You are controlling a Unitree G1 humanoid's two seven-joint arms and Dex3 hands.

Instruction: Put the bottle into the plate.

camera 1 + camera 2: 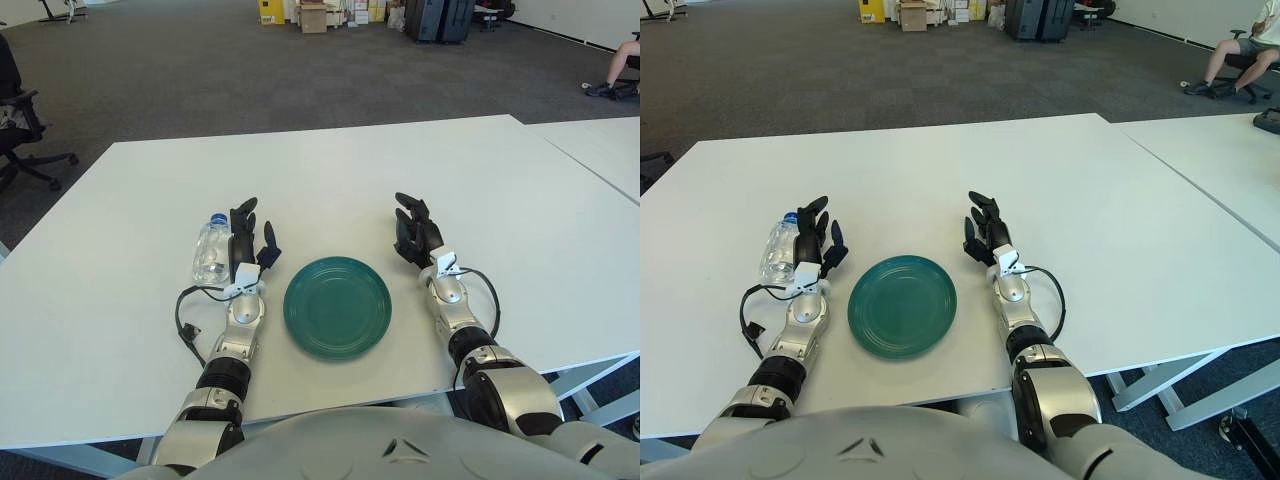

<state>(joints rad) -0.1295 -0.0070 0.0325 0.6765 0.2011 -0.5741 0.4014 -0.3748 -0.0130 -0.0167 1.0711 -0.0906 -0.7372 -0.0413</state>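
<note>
Plate [337, 306] bare; bottle [211, 249] lying beside open left hand [247, 240]; right hand [415, 232] open.

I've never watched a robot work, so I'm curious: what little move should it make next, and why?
Probably shift the left hand a little to its left and close its fingers around the bottle. The bottle lies on the table just beside that hand, not yet held, and the green plate sits empty. The right hand shows on the plate's other side, farther from the bottle.
</note>
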